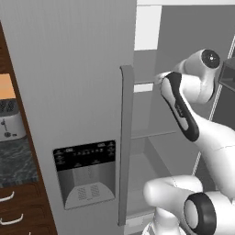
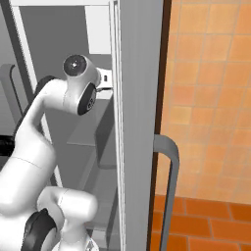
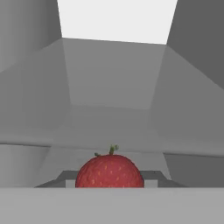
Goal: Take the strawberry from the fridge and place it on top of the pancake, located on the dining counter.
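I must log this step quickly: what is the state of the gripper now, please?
Gripper: cannot be told whether it is shut. The strawberry sits between its fingers, inside the fridge, but the fingertips are hidden.

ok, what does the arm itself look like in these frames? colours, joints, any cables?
The arm is glossy white with rounded, tube-like links. One link carries a long black oval inlay; the joints have black rings, and a round dark cap with a pale centre closes one joint. No loose cables visible. The claw's finger shapes can't be made out.

Fridge (image 1: 69, 92) interior open ahead (walls (image 3: 26, 87) flank sides).
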